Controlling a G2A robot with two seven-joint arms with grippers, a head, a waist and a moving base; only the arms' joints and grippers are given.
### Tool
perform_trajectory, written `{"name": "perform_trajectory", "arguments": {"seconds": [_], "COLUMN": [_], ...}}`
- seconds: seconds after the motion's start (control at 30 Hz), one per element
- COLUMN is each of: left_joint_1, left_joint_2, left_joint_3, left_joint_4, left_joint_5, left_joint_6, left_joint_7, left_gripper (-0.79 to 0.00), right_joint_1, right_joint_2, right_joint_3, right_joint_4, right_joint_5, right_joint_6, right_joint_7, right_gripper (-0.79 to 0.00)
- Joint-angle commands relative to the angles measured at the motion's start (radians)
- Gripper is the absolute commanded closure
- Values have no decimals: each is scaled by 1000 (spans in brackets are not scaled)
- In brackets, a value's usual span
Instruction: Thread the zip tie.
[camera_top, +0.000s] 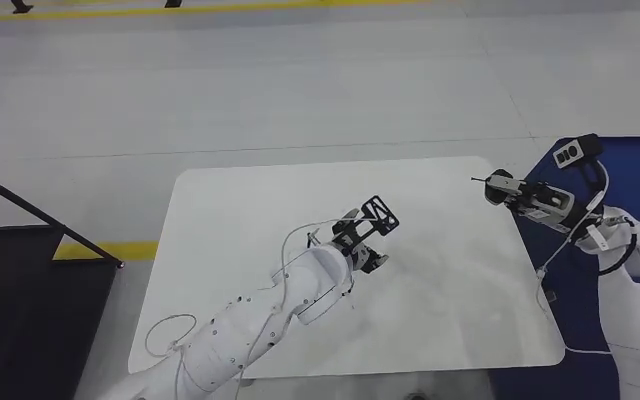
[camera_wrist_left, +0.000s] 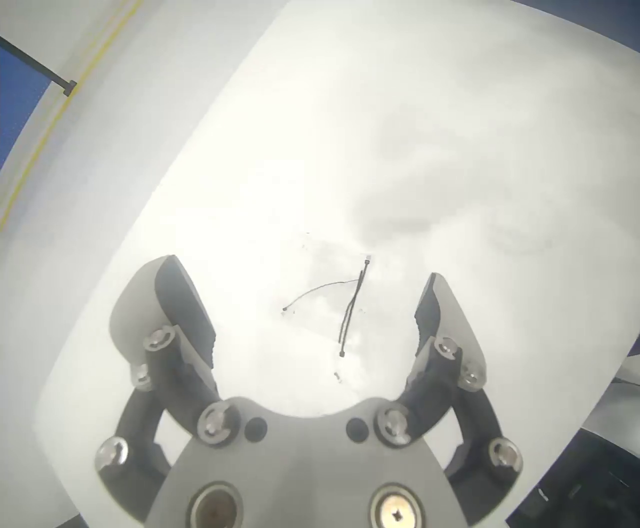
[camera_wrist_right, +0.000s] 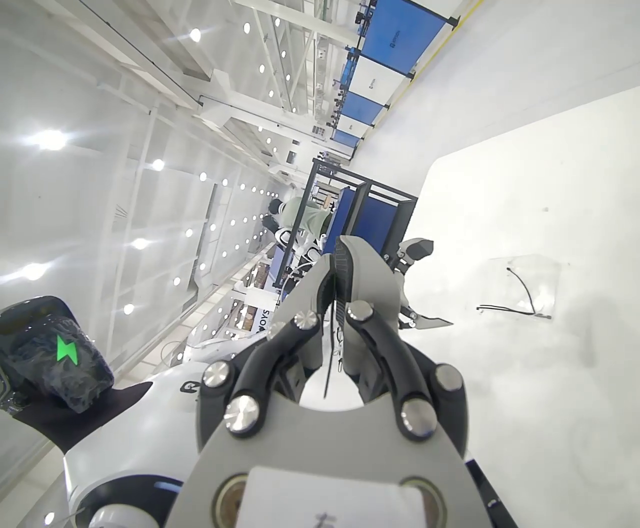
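Right fingers (camera_wrist_right: 345, 272) clamped on a thin zip tie (camera_wrist_right: 327, 370). Left fingers (camera_wrist_left: 185, 310) wide open, loose ties (camera_wrist_left: 350, 310) on surface (camera_wrist_left: 450, 150) just ahead, between them. We risk the held tie twisting in that pinch and missing its head.

- A white rounded-corner table (camera_top: 230, 250) bears a clear plastic sheet (camera_wrist_right: 542, 272) near its middle.
- Loose thin black zip ties (camera_wrist_left: 350, 310) lie together on that sheet.
- The left gripper (camera_wrist_left: 300, 270) hangs above them, a finger to either side.
- The right gripper (camera_wrist_right: 340, 250) sits at the table's far right corner, well apart from them, pinching a single black zip tie (camera_wrist_right: 328, 350).
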Motion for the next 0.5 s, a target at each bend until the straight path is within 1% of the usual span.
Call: {"name": "perform_trajectory", "arguments": {"seconds": [0.0,0.17,0.23,0.27,0.3,0.33,0.37,0.4,0.43,0.47], "left_joint_1": [4,6,-21,-42,-69,-107,-147,-183,-217,-252], "left_joint_2": [1,1,-2,-8,-17,-28,-39,-51,-60,-67], "left_joint_3": [-1,2,50,72,88,98,94,93,88,77], "left_joint_4": [-2,2,4,6,13,28,48,61,78,97], "left_joint_5": [1,7,130,163,161,139,108,56,-11,-59], "left_joint_6": [1,-4,-74,-111,-155,-208,-233,-282,-355,-403], "left_joint_7": [2,1,-56,-104,-163,-227,-280,-307,-313,-321], "left_gripper": [-785,-785,-785,-785,-785,-785,-785,-785,-785,-785], "right_joint_1": [0,0,0,0,0,0,0,0,0,0], "right_joint_2": [0,0,0,0,0,0,0,0,0,0], "right_joint_3": [0,0,0,0,0,0,0,0,0,0], "right_joint_4": [0,0,0,0,0,0,0,0,0,0], "right_joint_5": [0,0,0,0,0,0,0,0,0,0], "right_joint_6": [0,0,0,0,0,0,0,0,0,0], "right_joint_7": [0,0,0,0,0,0,0,0,0,0], "right_gripper": [0,0,0,0,0,0,0,0,0,0]}}
